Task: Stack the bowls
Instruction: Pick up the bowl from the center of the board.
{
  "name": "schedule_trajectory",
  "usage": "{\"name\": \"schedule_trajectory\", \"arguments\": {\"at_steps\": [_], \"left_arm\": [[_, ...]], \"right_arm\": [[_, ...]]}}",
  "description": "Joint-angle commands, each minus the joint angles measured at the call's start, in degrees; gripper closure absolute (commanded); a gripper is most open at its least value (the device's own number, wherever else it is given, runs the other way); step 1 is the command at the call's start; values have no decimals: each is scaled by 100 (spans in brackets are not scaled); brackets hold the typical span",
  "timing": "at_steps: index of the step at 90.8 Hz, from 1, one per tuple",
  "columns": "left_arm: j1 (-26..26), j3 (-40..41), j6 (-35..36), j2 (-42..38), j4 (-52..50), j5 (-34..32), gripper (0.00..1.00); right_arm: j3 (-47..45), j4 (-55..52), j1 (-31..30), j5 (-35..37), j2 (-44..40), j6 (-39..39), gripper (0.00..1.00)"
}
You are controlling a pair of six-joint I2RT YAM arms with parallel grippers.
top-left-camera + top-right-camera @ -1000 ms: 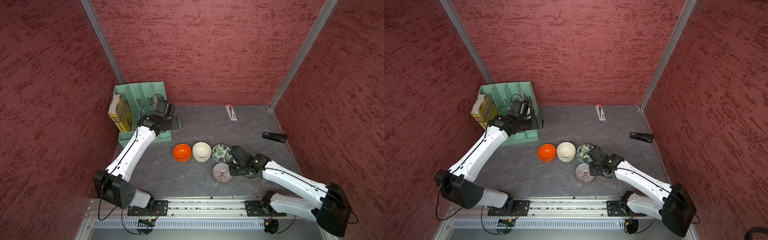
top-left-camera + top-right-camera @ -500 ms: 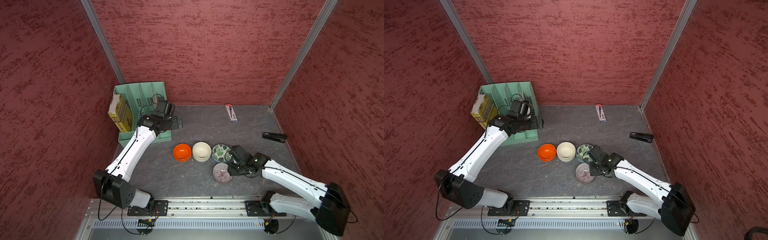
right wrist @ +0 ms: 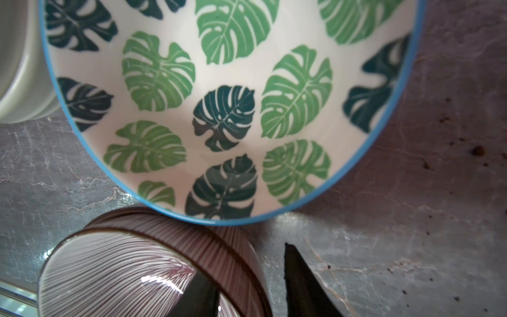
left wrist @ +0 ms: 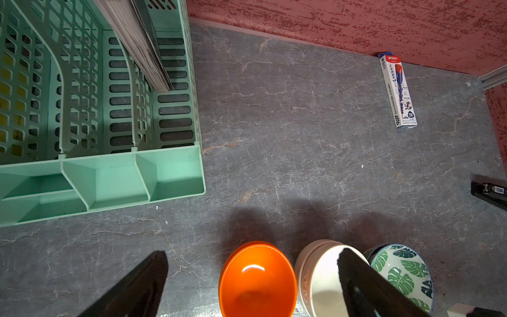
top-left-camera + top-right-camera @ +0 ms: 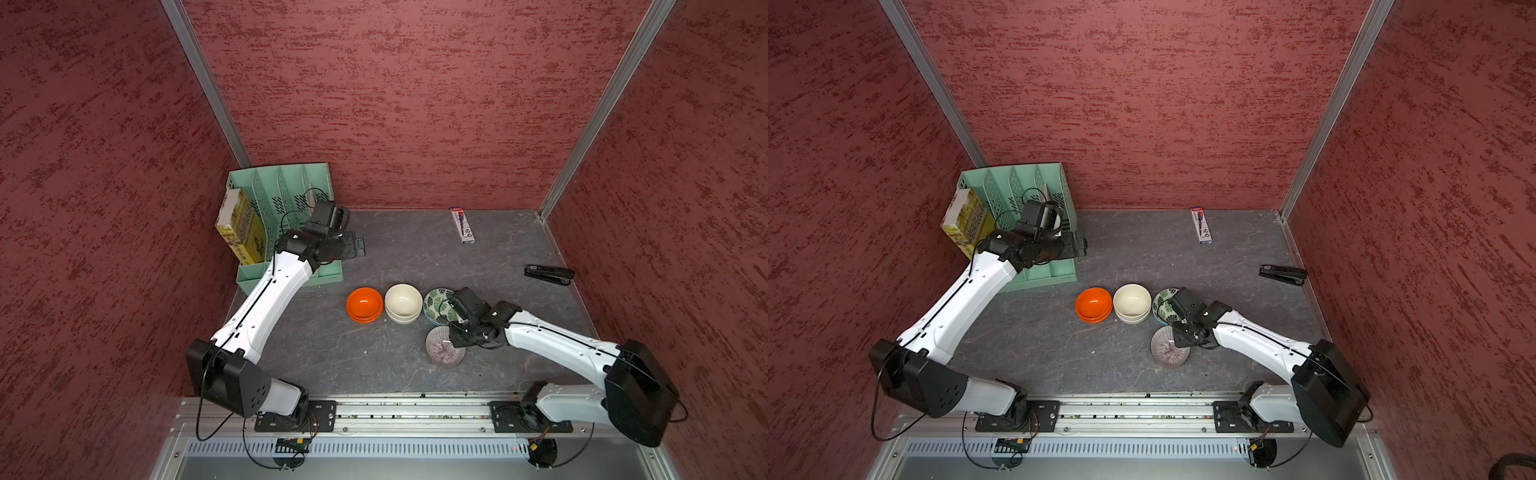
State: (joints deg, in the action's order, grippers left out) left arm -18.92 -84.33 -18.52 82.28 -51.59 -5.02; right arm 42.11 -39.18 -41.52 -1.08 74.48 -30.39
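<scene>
R gripper (image 3: pixel 242 258): jaws apart, straddling purple bowl (image 3: pixel 109 274) wall, one finger inside, other outside. Sliver of table (image 3: pixel 411 219) showing btwn outer finger and wall, so no clamp visible.

Vs 1 s ago: R wrist + forearm shifted a touch toward the bowl row, tiny move. Tool end at same spot on purple bowl's rim, on the side toward R base.

Bowls: no shift vs 1 s or 0.5 s ago.
- Row across mid table: orange stack (image 5: pixel 364 304) at left end, cream stack (image 5: pixel 403 303) just beside it, leaf bowl (image 5: pixel 436 305) at right end.
- Purple bowl just beside leaf bowl, on the side nearer the bases. Touching or not: can't tell.
- Orange and cream each showing a 2nd rim under the top one, i.e. nested pairs.
- Blue edge under leaf bowl too in both top views.
- Purple: maybe a 2nd rim in R wrist view. Nested or single: can't tell.

L gripper (image 5: pixel 353 246): jaws wide apart, holding nothing, hovering off rack (image 5: pixel 286 195) front corner, well apart from bowls. Same pose as 1 s ago.

Rest unchanged: book (image 5: pixel 241 228) in rack's left slot, pencil box (image 5: pixel 462 225) by back wall, stapler (image 5: pixel 549 275) near R wall.
</scene>
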Motion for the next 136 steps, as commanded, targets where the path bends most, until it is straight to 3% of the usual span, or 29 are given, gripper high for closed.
{"name": "schedule_trajectory", "arguments": {"at_steps": [1,39,68,91,103,136], "left_arm": [[38,-74,59,-62,5,-83,0],[46,-66,59,-86,-2,-114,0],[40,-39,24,-90,12,-72,0],[40,-98,15,-144,-15,-78,0],[34,-134,7,-156,-25,-62,0],[36,-283,39,-39,-28,-50,0]], "right_arm": [[-117,314,38,-126,28,68,70],[-346,435,47,-370,-338,240,88],[-396,449,53,-857,-1053,431,92],[95,68,188,-946,-1617,497,94],[471,-323,826,-966,-1823,710,94],[1046,-756,3610,-1817,-1802,1386,93]]}}
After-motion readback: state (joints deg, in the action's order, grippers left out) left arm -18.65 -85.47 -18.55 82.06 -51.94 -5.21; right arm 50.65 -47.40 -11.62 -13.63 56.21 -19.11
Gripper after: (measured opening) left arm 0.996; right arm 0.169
